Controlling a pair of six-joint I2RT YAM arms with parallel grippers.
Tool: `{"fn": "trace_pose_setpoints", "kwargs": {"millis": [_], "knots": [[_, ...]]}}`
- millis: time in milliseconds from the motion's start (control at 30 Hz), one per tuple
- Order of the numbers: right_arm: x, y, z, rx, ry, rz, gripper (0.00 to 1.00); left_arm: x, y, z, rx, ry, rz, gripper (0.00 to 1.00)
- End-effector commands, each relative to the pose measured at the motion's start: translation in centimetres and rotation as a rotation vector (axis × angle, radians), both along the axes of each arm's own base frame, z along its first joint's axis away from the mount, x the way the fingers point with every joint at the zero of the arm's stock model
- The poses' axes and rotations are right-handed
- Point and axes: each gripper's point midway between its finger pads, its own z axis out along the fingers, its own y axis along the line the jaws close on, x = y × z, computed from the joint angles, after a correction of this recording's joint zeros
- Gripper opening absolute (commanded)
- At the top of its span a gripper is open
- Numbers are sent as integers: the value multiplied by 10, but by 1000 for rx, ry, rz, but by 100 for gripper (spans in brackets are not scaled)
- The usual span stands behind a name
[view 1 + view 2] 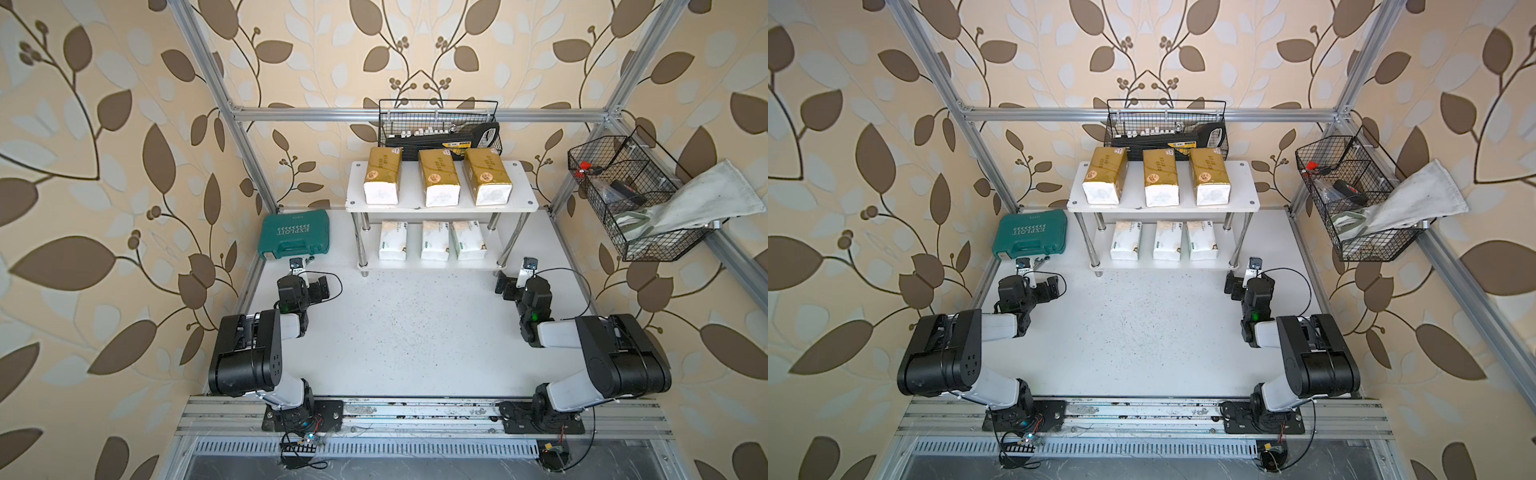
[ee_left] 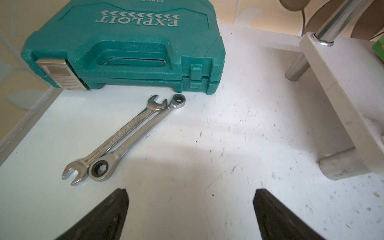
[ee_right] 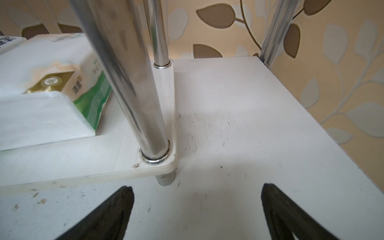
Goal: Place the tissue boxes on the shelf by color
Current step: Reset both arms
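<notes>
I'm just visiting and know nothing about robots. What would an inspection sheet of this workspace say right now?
Surface: white table, speckled with dark marks.
Job's things: three gold tissue boxes on the shelf top board, three white tissue boxes on its lower board.
Clutter: teal tool case and two wrenches beside the shelf; two wire baskets, one with a cloth hanging out.
Pincers: left pincer and right pincer both open, empty.
Cables: black cable looping at each wrist; loose wiring by the left arm's base.
Surroundings: leaf wallpaper, aluminium frame.
</notes>
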Motion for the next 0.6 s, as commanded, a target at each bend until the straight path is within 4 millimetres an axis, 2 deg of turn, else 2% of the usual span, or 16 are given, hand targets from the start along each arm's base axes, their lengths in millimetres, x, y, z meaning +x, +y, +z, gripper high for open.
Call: {"fn": "trace_pose_setpoints", "kwargs": {"millis": [0, 567], "knots": [[2, 1, 4, -4, -16, 10, 99, 5, -4, 10, -14, -28, -20, 99], [2, 2, 4, -4, -10, 15, 99, 4, -5, 12, -13, -37, -20, 99]]}}
